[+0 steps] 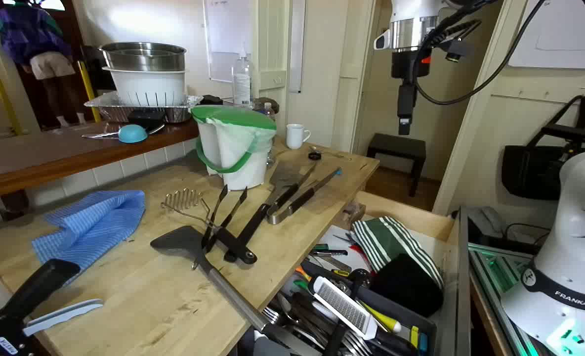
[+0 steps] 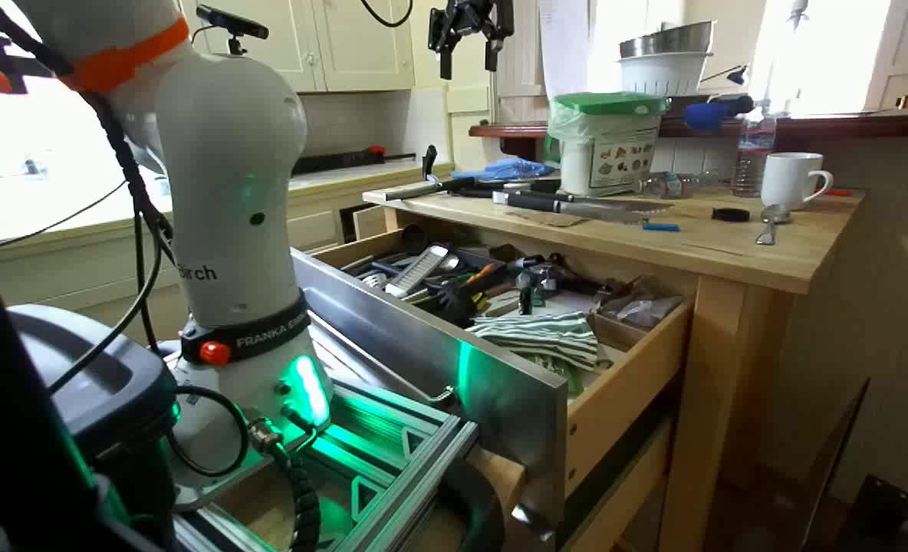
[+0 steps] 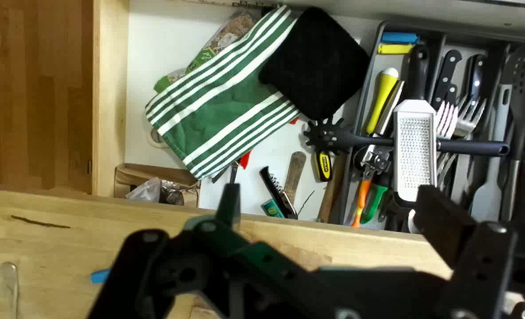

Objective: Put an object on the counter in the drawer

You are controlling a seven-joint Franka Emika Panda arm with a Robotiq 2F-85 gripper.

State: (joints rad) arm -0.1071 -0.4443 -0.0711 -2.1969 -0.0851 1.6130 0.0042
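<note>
One spread tool (image 3: 331, 199), one drawer (image 3: 109, 97), one grater (image 3: 415, 153) inside.

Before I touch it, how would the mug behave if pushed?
The mug looks like white ceramic, so probably rigid and easily chipped. It stands upright on the counter, so a gentle low push would likely slide it rather than tip it. Toppled, its side handle would probably stop it rolling far.

The rounded white arm (image 2: 224, 153) has an orange band (image 2: 133, 58) and black gripper (image 2: 468, 67).
</note>
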